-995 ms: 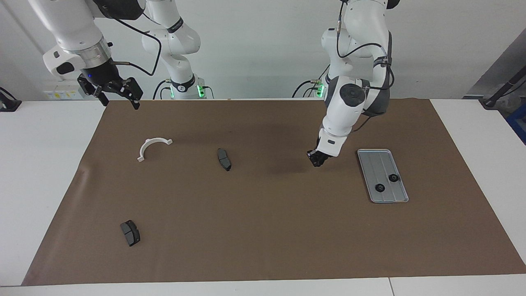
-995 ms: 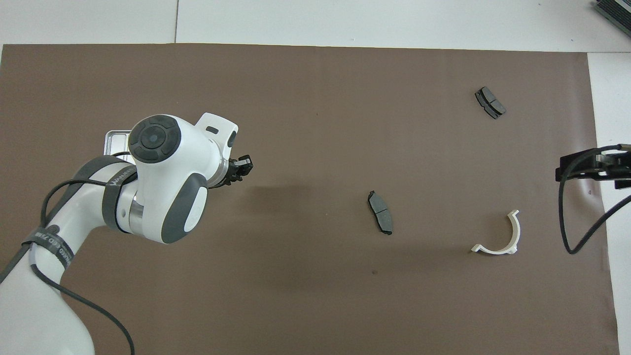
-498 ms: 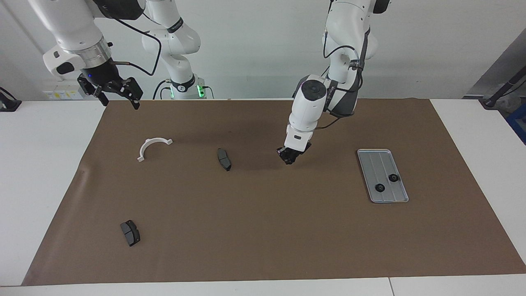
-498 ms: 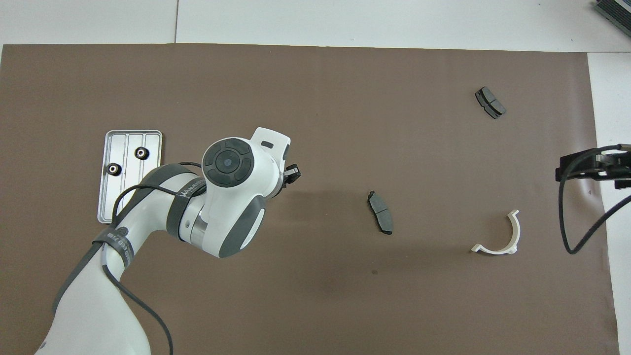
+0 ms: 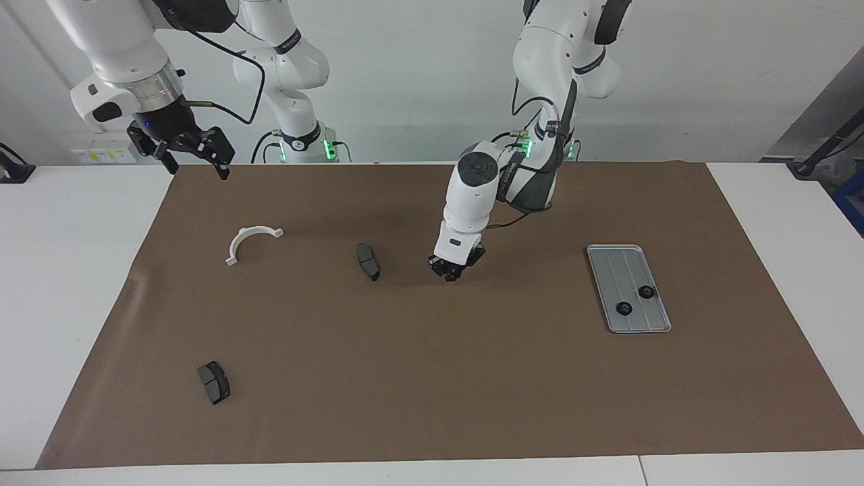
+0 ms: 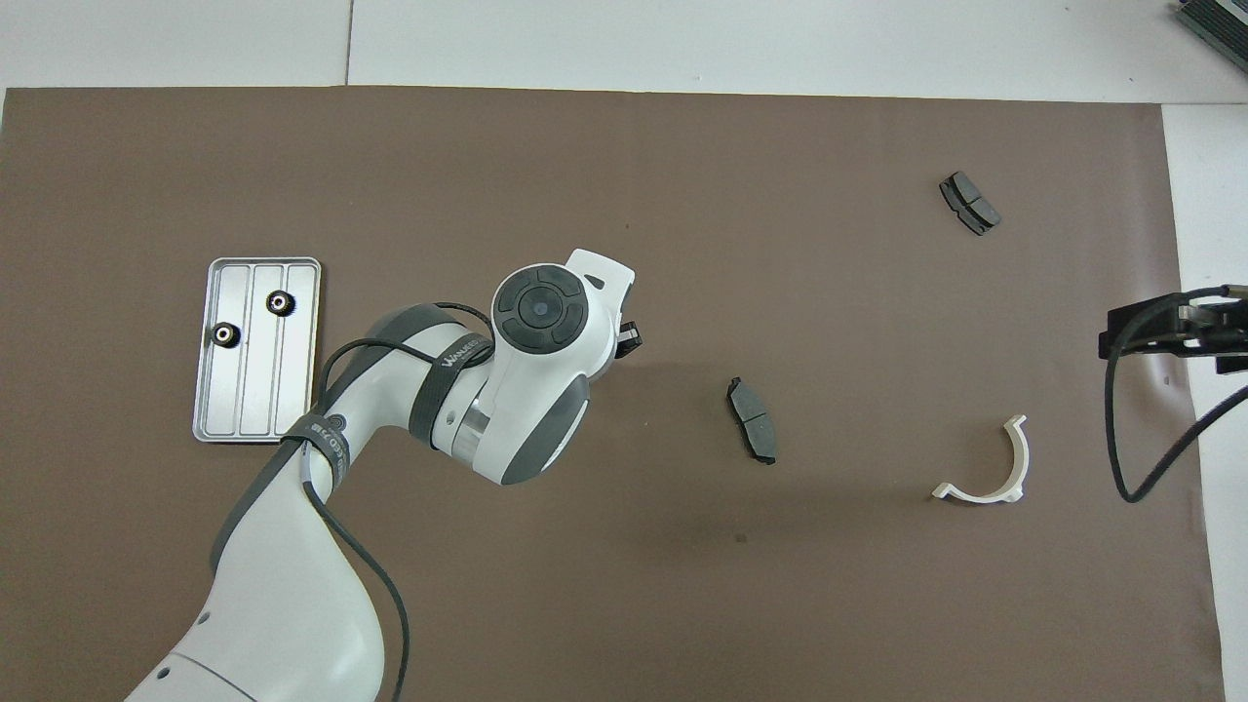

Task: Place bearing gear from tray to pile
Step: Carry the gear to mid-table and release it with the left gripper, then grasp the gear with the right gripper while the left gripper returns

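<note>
1. White table (image 5: 74, 270) against a pale wall; brown mat (image 5: 432, 378) over most of the top, white margin at both ends.
2. Tray (image 5: 611, 260) flat on the mat toward the left arm's end, long side running away from the robots. Silver-grey, grooved, raised rim.
3. Two small black gears on the tray, both in the half farther from the robots: first gear (image 5: 646, 292), second gear (image 5: 624, 310) slightly farther out. Apart from each other, neither touching the rim as far as can be made out.
4. Pile parts scattered loosely, well apart from the tray and from one another:
   - white half-ring bracket (image 5: 256, 231) toward the right arm's end, flat on the mat
   - middle brake pad (image 5: 368, 262) near the mat's centre, about as far from the robots as the bracket
   - outer brake pad (image 5: 214, 383) toward the right arm's end, farthest from the robots of the three
5. Left gripper (image 5: 451, 270) pointed down, low over bare mat between tray and middle brake pad, closer to the pad. Slightly parted, but cannot tell whether anything sits in it; mostly hidden under the arm's wrist in the overhead view, only a dark tip (image 6: 630, 336) showing.
6. Right gripper (image 5: 196, 167) raised above the mat's edge at the right arm's end, about midway along it. Jaws spread wide, nothing between them. Waiting.
</note>
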Robot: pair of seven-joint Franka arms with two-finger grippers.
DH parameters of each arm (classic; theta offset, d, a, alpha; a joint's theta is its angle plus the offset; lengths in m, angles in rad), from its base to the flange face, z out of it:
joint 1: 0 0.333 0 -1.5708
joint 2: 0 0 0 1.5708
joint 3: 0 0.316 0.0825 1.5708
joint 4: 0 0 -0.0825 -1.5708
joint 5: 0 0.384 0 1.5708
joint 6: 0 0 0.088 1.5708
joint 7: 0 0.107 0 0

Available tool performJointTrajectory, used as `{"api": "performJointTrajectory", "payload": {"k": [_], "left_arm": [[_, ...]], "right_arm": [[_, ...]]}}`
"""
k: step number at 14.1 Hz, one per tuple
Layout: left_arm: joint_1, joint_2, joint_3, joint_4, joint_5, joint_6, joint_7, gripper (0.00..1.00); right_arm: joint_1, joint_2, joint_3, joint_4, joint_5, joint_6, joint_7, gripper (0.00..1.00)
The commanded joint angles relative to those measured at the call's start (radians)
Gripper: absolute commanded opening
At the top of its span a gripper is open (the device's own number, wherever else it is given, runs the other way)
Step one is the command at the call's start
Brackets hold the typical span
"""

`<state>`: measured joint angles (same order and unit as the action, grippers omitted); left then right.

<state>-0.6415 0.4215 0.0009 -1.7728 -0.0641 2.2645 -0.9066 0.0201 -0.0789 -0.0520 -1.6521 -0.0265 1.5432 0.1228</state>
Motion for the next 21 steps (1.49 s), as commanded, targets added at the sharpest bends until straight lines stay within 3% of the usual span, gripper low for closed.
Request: {"api": "performJointTrajectory", "payload": {"k": [1,3,7,13,16,21], "left_arm": [[-0.001,0.006,0.017,0.027,0.032,-0.023,-0.015,0.51],[0.000,0.006,0.017,0.027,0.033,-0.019,-0.015,0.60],[0.103,0.003,0.036,0.030,0.061,-0.062,0.030,0.59],[0.356,-0.047,0.036,0.023,0.061,-0.122,0.433,0.59],[0.471,-0.053,0.036,0.016,0.061,-0.132,0.656,0.59],[0.595,-0.075,0.036,-0.045,0.060,-0.111,0.880,0.59]], "right_arm": [[-0.003,-0.015,0.000,-0.015,0.014,0.011,-0.029,1.00],[-0.003,-0.015,0.000,-0.015,0.014,0.011,-0.029,1.00],[0.006,-0.022,0.003,-0.028,0.014,0.017,-0.037,1.00],[0.138,0.008,0.009,-0.064,0.026,0.162,-0.002,1.00],[0.257,0.083,0.009,-0.064,0.026,0.236,0.096,1.00],[0.492,0.284,0.011,-0.058,0.043,0.504,0.285,1.00]]}}
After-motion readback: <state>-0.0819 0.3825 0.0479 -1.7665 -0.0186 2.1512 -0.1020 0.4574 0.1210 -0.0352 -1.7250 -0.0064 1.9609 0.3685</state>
